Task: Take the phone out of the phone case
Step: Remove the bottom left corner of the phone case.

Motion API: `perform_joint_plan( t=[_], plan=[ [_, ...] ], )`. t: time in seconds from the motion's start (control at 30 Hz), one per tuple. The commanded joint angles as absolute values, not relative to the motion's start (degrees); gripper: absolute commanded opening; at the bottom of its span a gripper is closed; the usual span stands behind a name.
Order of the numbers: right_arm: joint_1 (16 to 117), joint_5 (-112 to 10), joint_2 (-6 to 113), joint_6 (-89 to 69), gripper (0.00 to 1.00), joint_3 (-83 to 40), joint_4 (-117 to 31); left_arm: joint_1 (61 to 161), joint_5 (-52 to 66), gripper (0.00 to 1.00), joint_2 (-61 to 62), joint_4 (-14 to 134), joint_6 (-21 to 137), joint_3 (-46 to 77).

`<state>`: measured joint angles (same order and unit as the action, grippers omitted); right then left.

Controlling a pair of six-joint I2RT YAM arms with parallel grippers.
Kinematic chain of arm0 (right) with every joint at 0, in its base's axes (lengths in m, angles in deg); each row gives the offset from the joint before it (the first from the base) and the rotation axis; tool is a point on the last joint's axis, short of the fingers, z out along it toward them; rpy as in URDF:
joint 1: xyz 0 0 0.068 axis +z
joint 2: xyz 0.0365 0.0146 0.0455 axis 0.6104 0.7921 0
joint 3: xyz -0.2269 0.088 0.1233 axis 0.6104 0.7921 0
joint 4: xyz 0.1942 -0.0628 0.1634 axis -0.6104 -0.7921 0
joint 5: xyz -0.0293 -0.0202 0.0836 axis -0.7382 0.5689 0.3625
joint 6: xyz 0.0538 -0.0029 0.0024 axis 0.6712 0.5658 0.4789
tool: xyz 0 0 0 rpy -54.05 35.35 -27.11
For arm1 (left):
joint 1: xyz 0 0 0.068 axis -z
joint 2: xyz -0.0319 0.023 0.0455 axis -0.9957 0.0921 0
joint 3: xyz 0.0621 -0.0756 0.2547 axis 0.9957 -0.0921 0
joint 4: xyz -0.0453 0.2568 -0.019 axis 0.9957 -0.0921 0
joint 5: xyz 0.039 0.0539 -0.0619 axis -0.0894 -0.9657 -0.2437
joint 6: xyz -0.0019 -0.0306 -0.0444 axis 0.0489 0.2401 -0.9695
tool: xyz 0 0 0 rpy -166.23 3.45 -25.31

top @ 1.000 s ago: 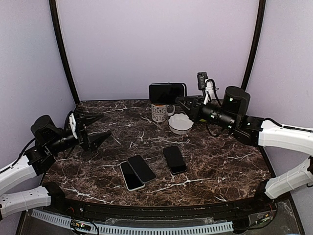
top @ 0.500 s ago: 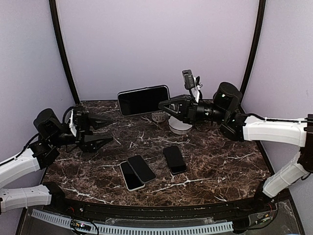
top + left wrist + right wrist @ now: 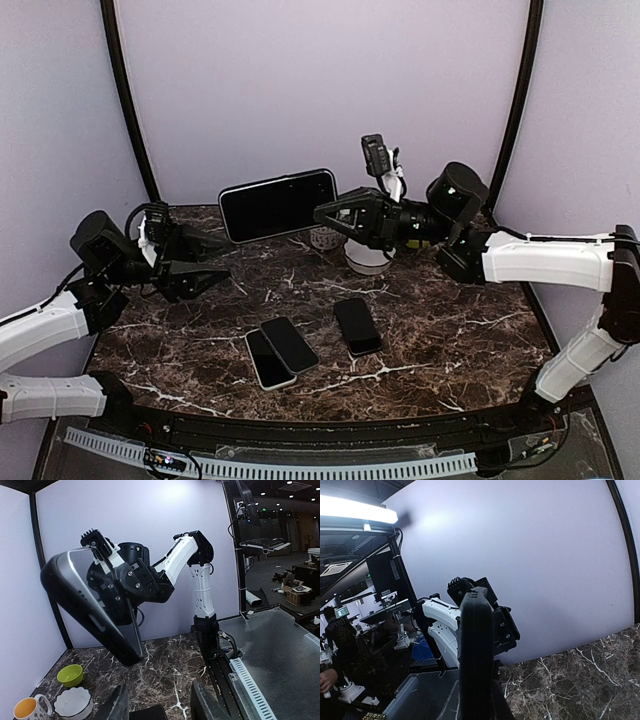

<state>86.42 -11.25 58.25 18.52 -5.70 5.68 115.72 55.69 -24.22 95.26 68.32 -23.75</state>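
A black phone in its black phone case hangs in the air over the back left of the table, long side level and screen facing the top camera. My right gripper is shut on its right end. In the right wrist view the phone case shows edge-on, hiding the right gripper. My left gripper floats to the lower left of the phone, apart from it, open with nothing between its fingers. The left wrist view shows the phone case tilted above and ahead of the left gripper.
Two phones lie overlapping at the front middle of the marble table, with a black phone to their right. A white bowl and a mug stand at the back. A green bowl shows in the left wrist view.
The right arm has swung the cased phone left and a little up, towards the left gripper. The left gripper has narrowed and shifted slightly towards it.
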Motion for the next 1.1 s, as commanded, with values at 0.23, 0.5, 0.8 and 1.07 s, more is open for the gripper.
perform_joint_plan(
  t=[0.23, 0.5, 0.8, 1.07],
  plan=[
    [88.77, -13.11, 59.58, 15.96, 0.00, -10.71, 5.34, 115.39, 60.24, 0.43, -22.87, 104.90, 62.39, -23.32],
    [88.92, -10.94, 61.07, 14.17, 0.00, -12.53, 2.49, 115.39, 59.70, 0.33, -23.34, 104.72, 63.66, -24.69],
    [88.93, -10.21, 61.16, 13.46, 0.00, -11.51, 2.36, 115.39, 61.05, 0.25, -23.32, 103.57, 64.70, -24.91],
    [89.28, -9.87, 62.33, 15.00, 0.00, -11.86, 3.55, 115.39, 63.69, 0.18, -23.88, 103.92, 66.22, -25.80]
  ],
)
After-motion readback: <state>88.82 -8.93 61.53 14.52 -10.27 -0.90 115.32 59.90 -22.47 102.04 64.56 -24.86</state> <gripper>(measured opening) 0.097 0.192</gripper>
